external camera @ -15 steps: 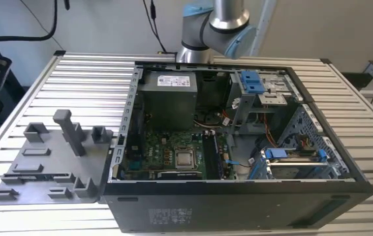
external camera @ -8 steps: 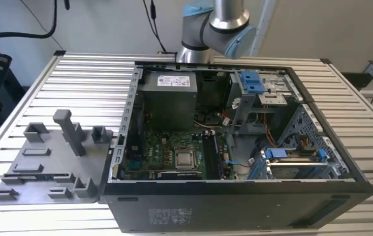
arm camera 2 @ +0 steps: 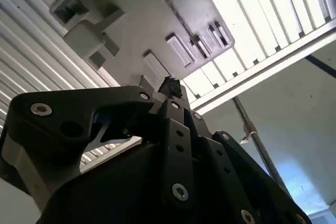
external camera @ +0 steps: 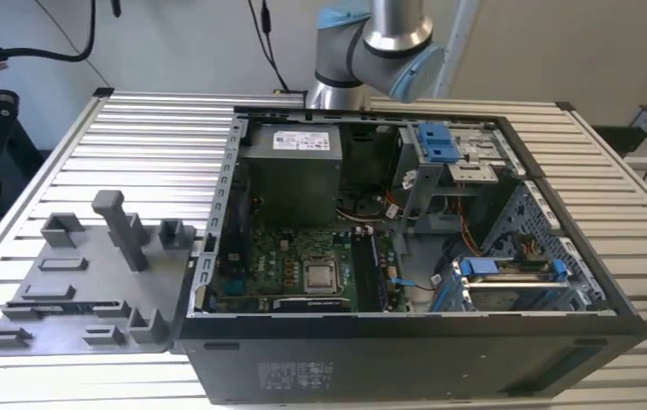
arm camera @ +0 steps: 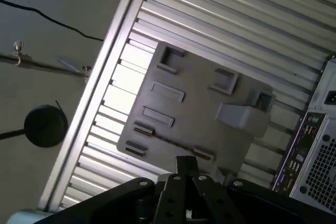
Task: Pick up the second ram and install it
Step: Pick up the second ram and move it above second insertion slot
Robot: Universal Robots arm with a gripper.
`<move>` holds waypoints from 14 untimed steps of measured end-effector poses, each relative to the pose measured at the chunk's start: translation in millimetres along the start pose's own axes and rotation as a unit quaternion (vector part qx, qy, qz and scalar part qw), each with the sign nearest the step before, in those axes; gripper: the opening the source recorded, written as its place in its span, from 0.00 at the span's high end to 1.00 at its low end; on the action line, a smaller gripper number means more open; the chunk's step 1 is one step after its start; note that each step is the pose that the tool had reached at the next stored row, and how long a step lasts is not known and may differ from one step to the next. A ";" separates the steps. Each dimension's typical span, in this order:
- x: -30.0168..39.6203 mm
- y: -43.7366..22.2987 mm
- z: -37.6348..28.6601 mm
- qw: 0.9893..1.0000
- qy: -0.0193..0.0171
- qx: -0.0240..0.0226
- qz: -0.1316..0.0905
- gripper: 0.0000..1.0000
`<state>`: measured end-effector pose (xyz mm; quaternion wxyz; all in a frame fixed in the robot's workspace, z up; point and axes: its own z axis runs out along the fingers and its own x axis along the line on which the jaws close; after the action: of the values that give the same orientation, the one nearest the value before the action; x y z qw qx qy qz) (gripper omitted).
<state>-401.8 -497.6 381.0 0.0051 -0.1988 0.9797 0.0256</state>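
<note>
Overhead, end effector (arm camera: pixel 186 162) closed and empty, hovering over grey fixture plate (arm camera: pixel 194 103).

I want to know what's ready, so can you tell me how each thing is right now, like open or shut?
Claw: shut, up above the grey fixture plate.
Computer case: lying on its side, open on top.
Processor chip: sitting in its socket on the board.
Grey fixture plate: flat on the table, beside the case.
</note>
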 end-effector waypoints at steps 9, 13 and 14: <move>0.0 0.0 0.0 0.997 0.004 -0.002 -0.082 0.89; 0.0 0.0 0.0 0.996 0.005 -0.002 -0.093 0.89; 0.0 0.0 -0.1 0.996 0.005 -0.002 -0.093 0.89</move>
<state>-401.7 -497.6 381.0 0.0026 -0.2895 0.9568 0.0258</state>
